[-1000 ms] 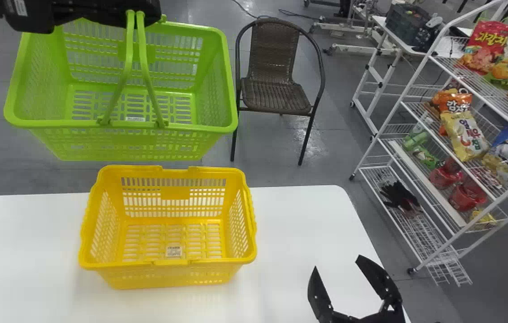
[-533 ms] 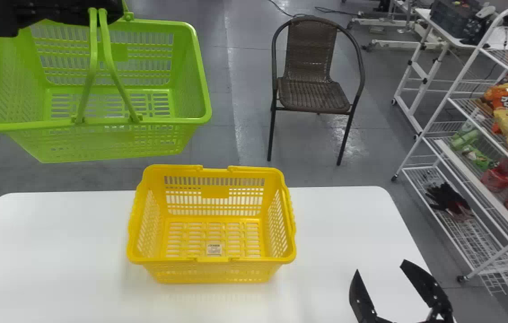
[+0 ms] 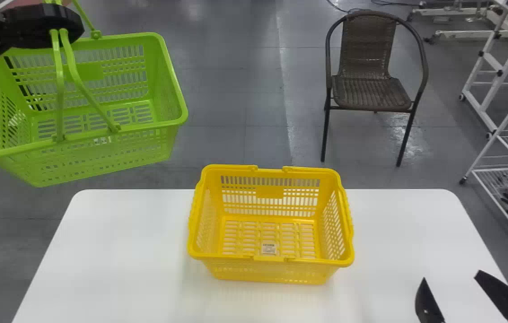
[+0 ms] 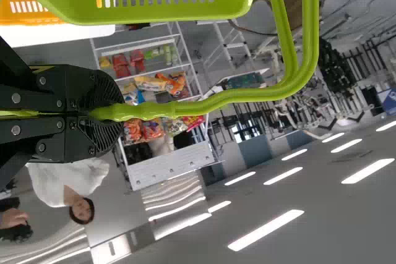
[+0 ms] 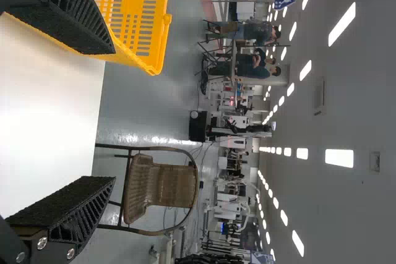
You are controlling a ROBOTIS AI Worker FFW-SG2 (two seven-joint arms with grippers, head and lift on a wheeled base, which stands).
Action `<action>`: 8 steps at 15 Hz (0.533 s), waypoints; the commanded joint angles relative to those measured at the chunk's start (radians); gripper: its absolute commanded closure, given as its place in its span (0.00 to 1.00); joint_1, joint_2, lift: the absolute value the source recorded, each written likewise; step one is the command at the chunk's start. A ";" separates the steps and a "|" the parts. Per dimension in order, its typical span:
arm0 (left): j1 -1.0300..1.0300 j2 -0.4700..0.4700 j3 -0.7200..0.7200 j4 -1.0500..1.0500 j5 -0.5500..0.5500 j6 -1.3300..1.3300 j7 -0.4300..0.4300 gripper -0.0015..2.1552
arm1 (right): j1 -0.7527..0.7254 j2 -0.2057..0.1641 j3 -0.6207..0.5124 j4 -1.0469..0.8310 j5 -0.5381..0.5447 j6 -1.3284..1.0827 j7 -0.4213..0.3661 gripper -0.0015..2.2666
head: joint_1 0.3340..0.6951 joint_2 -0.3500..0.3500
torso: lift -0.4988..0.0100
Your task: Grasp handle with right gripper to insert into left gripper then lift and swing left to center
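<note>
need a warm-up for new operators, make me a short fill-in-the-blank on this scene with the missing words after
The left gripper holds the green basket by its ____.
The yellow basket stands on a white ____.
The right gripper is ____, holding nothing.

Missing words: handle; table; open.

head view: a white table [image 3: 124, 251] with rounded far corners; beyond it, a grey floor [image 3: 218, 89] with pale glare and thin seams. a brown wicker chair [image 3: 366, 92] with a dark tubular frame stands past the table's far edge. at right, a white wheeled frame [image 3: 496, 85] and, nearer, a white wire rack [image 3: 505, 179]. left wrist view: colourful packets [image 4: 167, 85] on the rack's shelves; long lit ceiling lamps [image 4: 266, 230]. right wrist view: a pale ceiling [image 5: 365, 97] bearing rows of lamps; a small blue sign [image 5: 283, 0].
</note>
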 commanded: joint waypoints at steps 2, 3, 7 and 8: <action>0.101 0.104 0.021 -0.058 0.030 0.004 -0.019 0.99 | -0.005 -0.001 -0.003 0.010 -0.001 0.000 0.000 0.04 | 1.00 0.64 | 0.98; 0.165 0.133 0.064 -0.098 0.036 0.004 -0.020 0.99 | -0.005 -0.001 -0.003 0.013 -0.001 0.000 0.000 0.04 | 1.00 0.66 | 0.98; 0.432 0.192 0.288 -0.261 0.053 0.004 -0.040 0.99 | -0.015 -0.001 -0.002 0.021 -0.001 0.000 0.000 0.04 | 1.00 0.75 | 0.98; 0.507 0.195 0.352 -0.311 0.056 0.004 -0.045 0.99 | -0.017 -0.001 -0.002 0.024 -0.001 0.000 0.000 0.04 | 1.00 0.78 | 0.98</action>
